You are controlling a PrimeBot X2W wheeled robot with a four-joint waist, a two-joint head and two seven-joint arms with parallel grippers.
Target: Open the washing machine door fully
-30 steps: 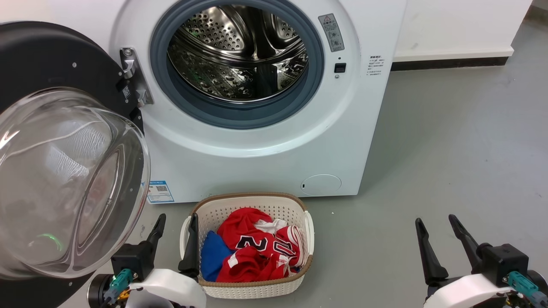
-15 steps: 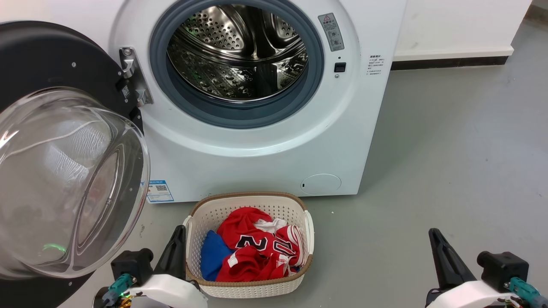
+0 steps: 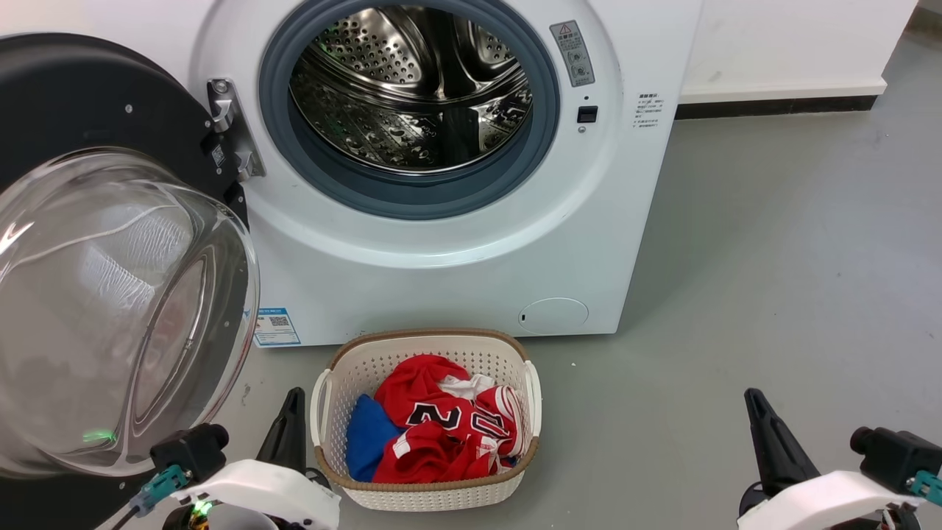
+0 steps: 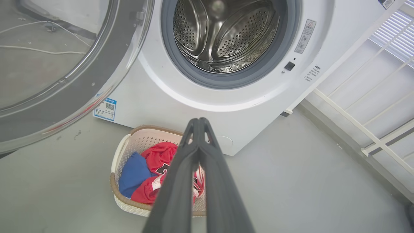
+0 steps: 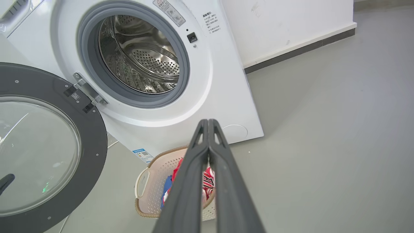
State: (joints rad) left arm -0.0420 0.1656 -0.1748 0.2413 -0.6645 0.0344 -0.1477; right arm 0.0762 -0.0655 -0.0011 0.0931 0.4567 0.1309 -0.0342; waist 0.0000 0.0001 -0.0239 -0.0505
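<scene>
Left gripper (image 4: 198, 122), right gripper (image 5: 207, 122) lower, now clenched empty, clear of door (image 3: 66, 96) rim.

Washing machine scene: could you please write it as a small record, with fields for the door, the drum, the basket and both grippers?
door: washing machine door stands wide open at the left of the drum opening, glass bowl facing the head camera
drum: steel drum looks empty
basket: white basket on the floor, holding a red jersey and a blue cloth
left: left gripper, fingers shut, holding nothing
right: right gripper, fingers shut, holding nothing
</scene>
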